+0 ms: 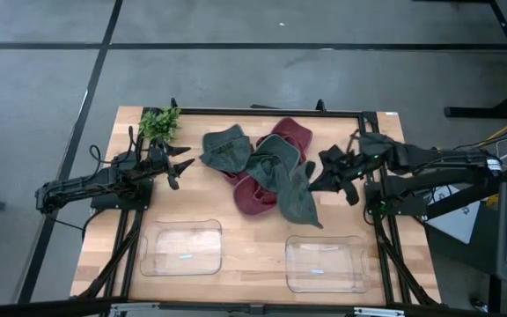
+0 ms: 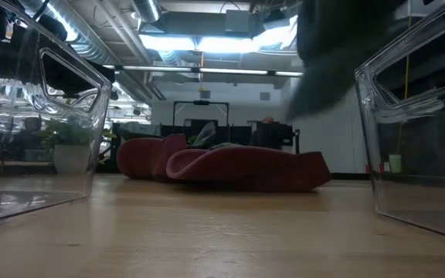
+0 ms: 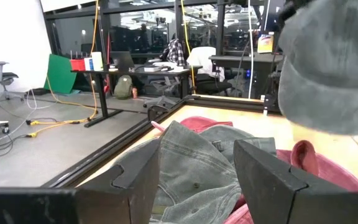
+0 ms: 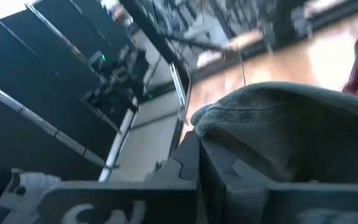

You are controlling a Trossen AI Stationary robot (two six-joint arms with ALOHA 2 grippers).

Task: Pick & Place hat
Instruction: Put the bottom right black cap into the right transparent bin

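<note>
High view shows my right jaws (image 1: 331, 173) at about three o'clock of the hat pile, clamped on the edge of a grey-green hat (image 1: 290, 187) that trails from them back toward the centre of the worktop (image 1: 253, 251). As I judge it, the risk is that the grip sits only on a fold of cloth: the hat could slide out as it swings, or its hanging end could snag the dark red hat (image 1: 255, 195) beneath it and pull that along. It could also drape over the rim of the clear tray (image 1: 326, 263) at five o'clock instead of dropping inside. In my right wrist view the jaws are pinched nearly together with grey fabric bunched across them. My left jaws (image 1: 178, 168) wait at nine o'clock of the pile, about half open and holding nothing, pointed at another grey-green hat (image 3: 194, 168). A second clear tray (image 1: 181, 248) sits at seven o'clock and a small plant (image 1: 160, 122) at eleven.
</note>
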